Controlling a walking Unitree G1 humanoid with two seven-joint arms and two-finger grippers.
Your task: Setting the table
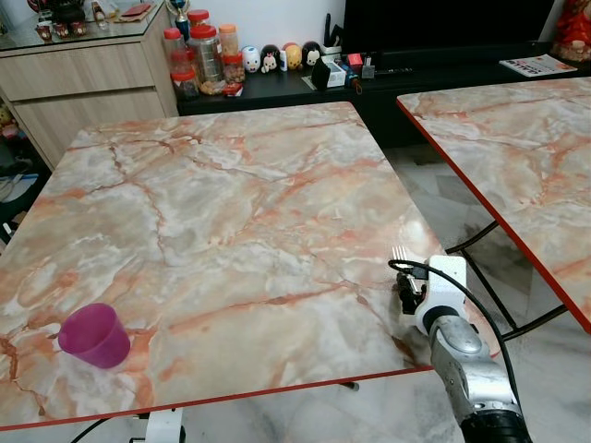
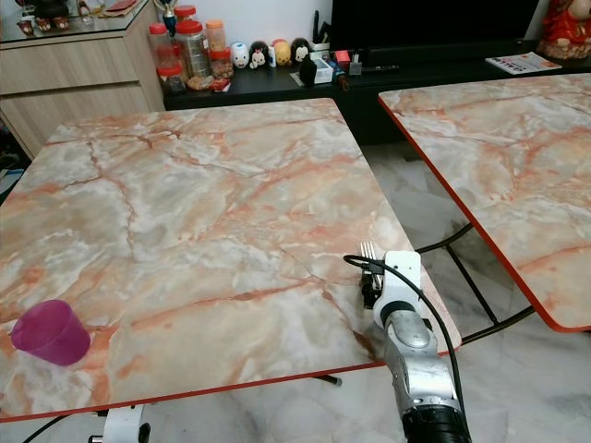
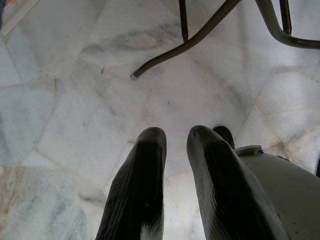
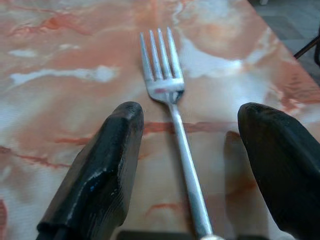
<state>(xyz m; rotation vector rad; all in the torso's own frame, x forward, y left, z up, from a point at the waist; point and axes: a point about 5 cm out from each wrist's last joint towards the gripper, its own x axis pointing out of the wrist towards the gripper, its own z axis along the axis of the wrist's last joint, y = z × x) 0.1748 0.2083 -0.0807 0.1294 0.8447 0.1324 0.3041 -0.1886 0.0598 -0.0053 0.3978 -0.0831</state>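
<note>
Right gripper (image 4: 182, 165) spread wide over marble-patterned table (image 1: 231, 212) near its right front corner, black fingers (image 4: 100, 165) either side of a metal fork (image 4: 167, 100) lying flat, tines pointing away — neither finger touching it. Judged light, stiff and slippery, low-lying and hard to pinch — best taken across the narrow handle just behind the tines. Purple cup (image 1: 95, 335) well apart at left front; left gripper (image 3: 172, 185) hanging idle above the floor, fingers slightly apart
</note>
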